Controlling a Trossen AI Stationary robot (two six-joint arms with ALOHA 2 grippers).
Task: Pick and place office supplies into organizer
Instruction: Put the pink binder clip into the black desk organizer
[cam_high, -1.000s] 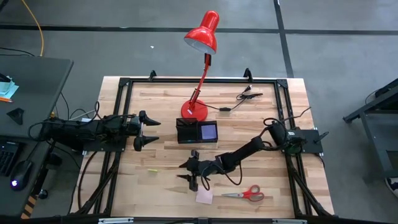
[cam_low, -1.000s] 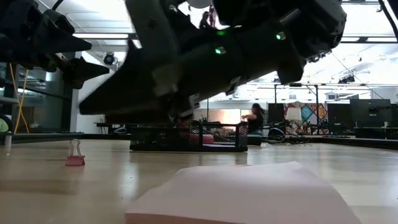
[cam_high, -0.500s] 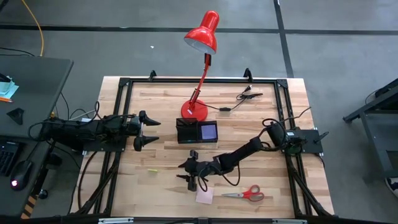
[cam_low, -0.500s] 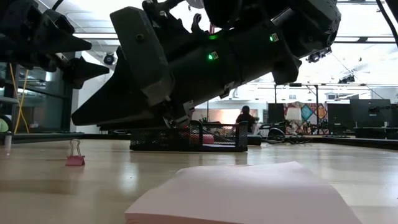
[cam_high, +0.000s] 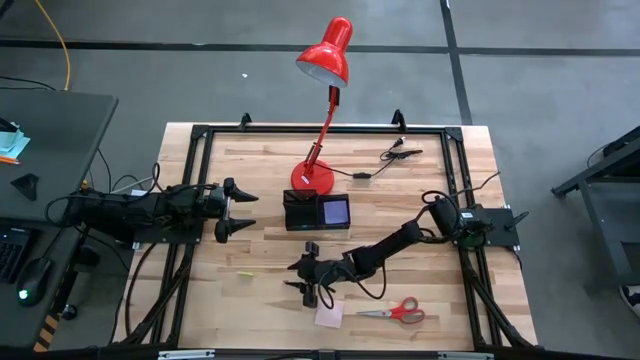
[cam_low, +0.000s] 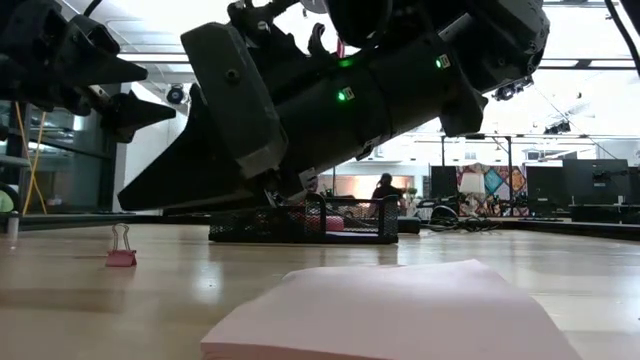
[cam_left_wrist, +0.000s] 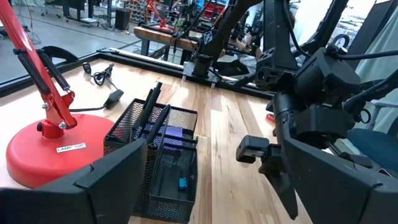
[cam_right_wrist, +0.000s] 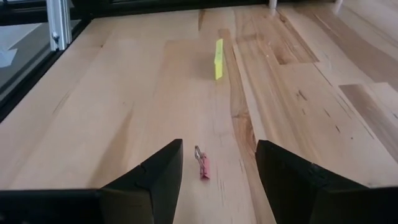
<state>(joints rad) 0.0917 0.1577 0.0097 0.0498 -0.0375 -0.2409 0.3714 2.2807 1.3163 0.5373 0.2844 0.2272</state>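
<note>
Small pink binder clip (cam_right_wrist: 203, 165) is lying on the wooden table (cam_high: 420, 180) just ahead of the right gripper (cam_right_wrist: 217, 180), whose open, empty fingers are straddling it, so descending centred and square before closing looks right, while left gripper (cam_high: 240, 212) is waiting open beside the organizer (cam_high: 316, 212).

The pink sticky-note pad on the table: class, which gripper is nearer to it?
Right. The right gripper hangs open just beside the pink sticky-note pad. The left gripper waits open, far off by the organizer.
</note>
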